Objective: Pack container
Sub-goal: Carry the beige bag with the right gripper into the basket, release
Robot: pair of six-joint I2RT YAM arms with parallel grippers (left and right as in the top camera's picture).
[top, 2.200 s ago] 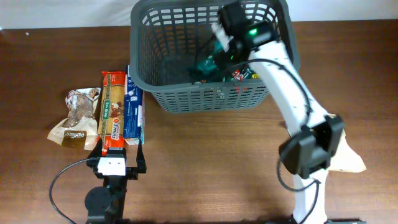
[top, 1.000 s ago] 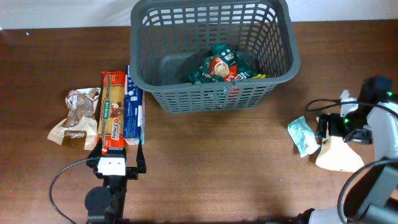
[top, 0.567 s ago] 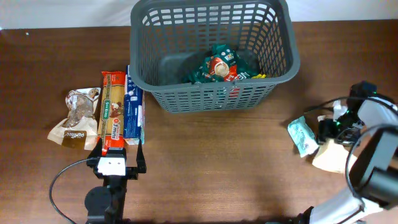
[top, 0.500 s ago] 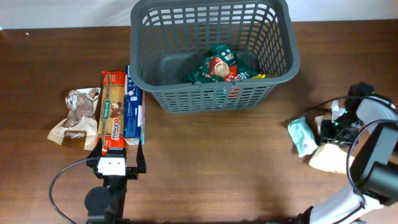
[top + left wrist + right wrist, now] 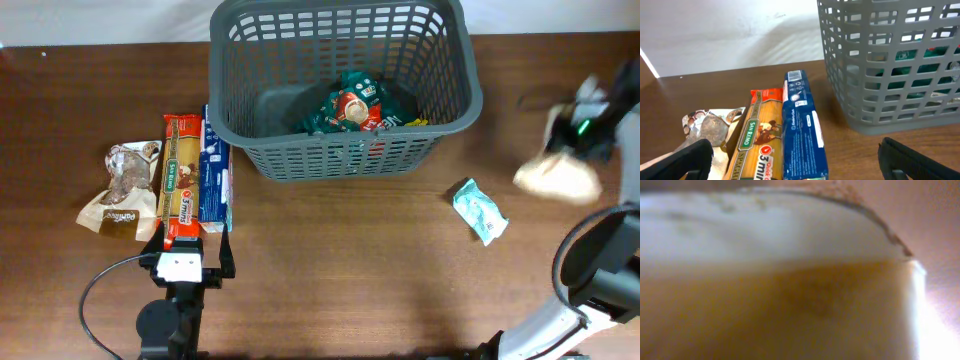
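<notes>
The container (image 5: pixel 330 160), a dark grey slotted basket, stands at the back of the table and shows in the left wrist view as a grey lattice wall (image 5: pixel 890 65). Green and red packets (image 5: pixel 352 105) lie inside it. At the far right my right gripper (image 5: pixel 575 140), blurred, is shut on a tan packet (image 5: pixel 558 176) lifted off the table; that packet (image 5: pixel 790 305) fills the right wrist view. My left gripper (image 5: pixel 186 262) rests open at the front left, just short of a spaghetti packet (image 5: pixel 181 180) and a blue packet (image 5: pixel 213 175); nothing lies between its fingers (image 5: pixel 685 160).
A brown cookie bag (image 5: pixel 125 190) lies left of the spaghetti packet (image 5: pixel 757 145) and blue packet (image 5: pixel 802 130). A pale teal packet (image 5: pixel 479 210) lies on the table right of the basket. A black cable (image 5: pixel 100 290) loops by the left arm's base.
My right gripper has shut on the tan packet and raised it up and towards the back right. The teal packet shifted slightly. The left arm has not moved.
</notes>
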